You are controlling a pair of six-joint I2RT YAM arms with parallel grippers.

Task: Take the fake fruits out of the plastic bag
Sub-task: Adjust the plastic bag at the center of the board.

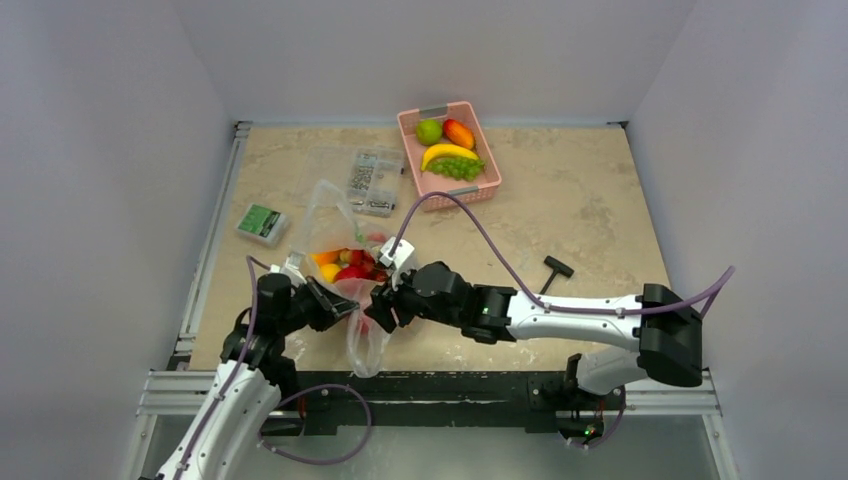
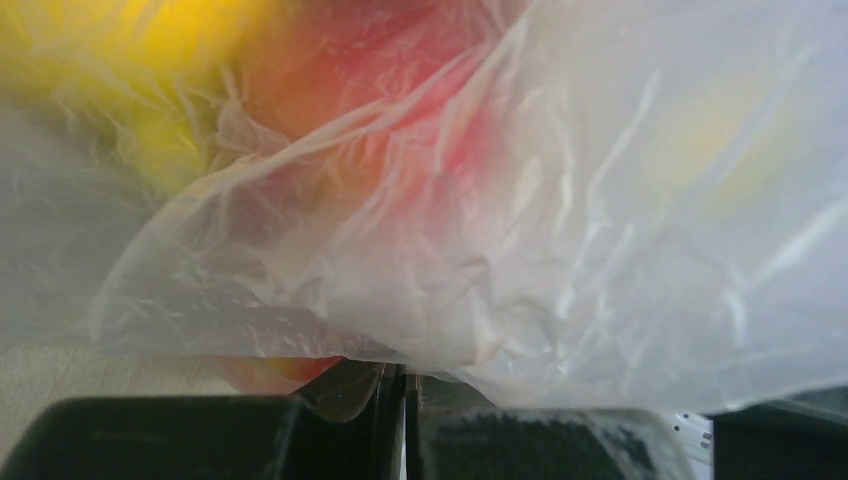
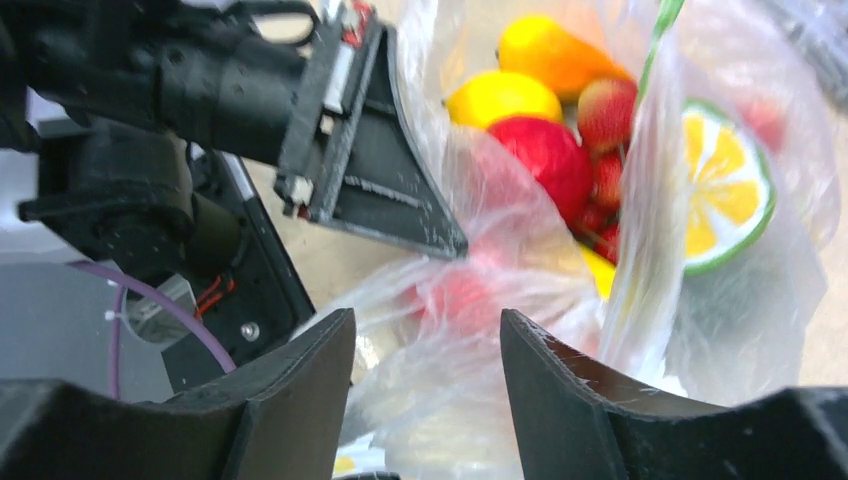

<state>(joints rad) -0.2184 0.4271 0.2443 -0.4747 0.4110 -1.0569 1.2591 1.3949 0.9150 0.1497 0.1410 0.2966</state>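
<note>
Now L hand [image 1: 348,306] pinches plastic bag [image 1: 325,207], fake fruits [image 1: 346,265] just beyond.

Ahead of the black right jaws, the clear plastic bag [image 3: 730,320] shows a yellow-and-green citrus-slice print; the fake fruits [image 3: 545,160] inside are red, yellow and orange.
</note>
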